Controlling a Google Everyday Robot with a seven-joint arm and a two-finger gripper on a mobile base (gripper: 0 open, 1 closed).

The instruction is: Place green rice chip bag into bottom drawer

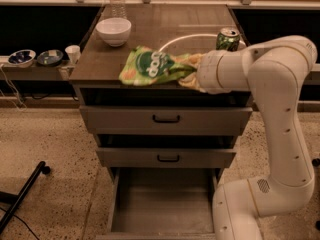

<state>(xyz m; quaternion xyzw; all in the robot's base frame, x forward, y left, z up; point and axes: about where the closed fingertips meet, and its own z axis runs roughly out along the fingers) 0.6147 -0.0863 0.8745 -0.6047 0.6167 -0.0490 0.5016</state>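
High above the bottom drawer (162,206), the gripper (193,74) clamps only one end of the green rice chip bag (152,66), so it may slip and miss

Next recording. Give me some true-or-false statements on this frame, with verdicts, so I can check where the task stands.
1. The bottom drawer is open. True.
2. The bag lies in the bottom drawer. False: it is up at the front edge of the cabinet top, its right end bunched in the gripper.
3. A white bowl stands on the cabinet top. True.
4. The can touches the bowl. False: they stand apart, at opposite sides of the top.
5. The gripper is down by the bottom drawer. False: it is at cabinet-top height.
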